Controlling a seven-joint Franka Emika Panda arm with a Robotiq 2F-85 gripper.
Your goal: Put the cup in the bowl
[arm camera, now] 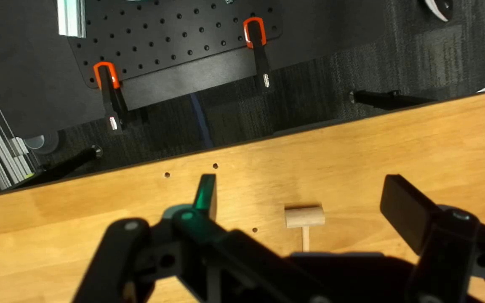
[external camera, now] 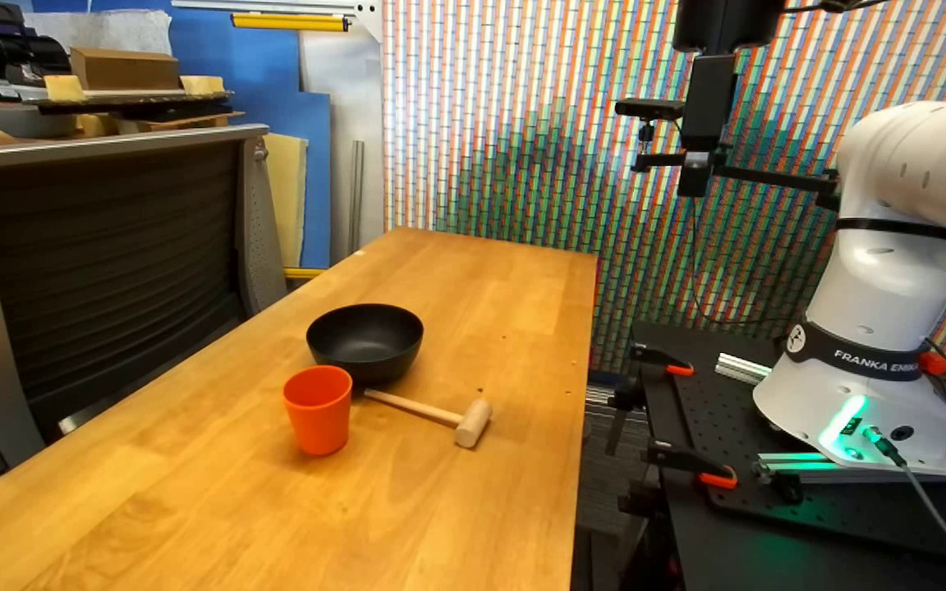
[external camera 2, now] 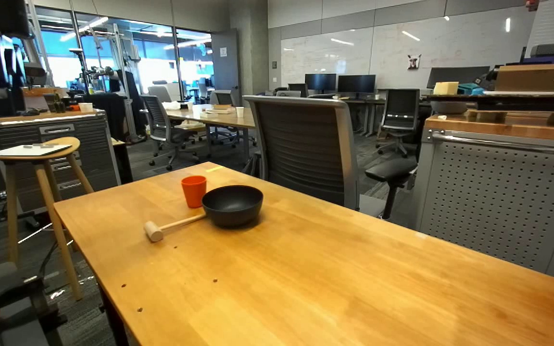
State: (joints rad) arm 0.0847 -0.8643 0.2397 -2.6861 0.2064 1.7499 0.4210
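Note:
The orange-red cup (external camera: 319, 414) stands upright on the wooden table and also shows in an exterior view (external camera 2: 194, 192). It is empty as far as I see inside. The black bowl (external camera: 365, 345) sits upright right beside it and shows in an exterior view (external camera 2: 232, 206); I cannot tell if they touch. The cup is outside the bowl. In the wrist view my gripper (arm camera: 301, 189) is wide open, with nothing between its fingers, high above the table. Cup and bowl do not show in the wrist view.
A small wooden mallet (external camera: 432, 412) lies beside the cup, its handle end close to the bowl. The table (external camera: 473, 509) has a chair (external camera 2: 306, 149) along one long side. The robot's base stands on a black bench (external camera: 769, 533) across a gap, with clamps at its edge.

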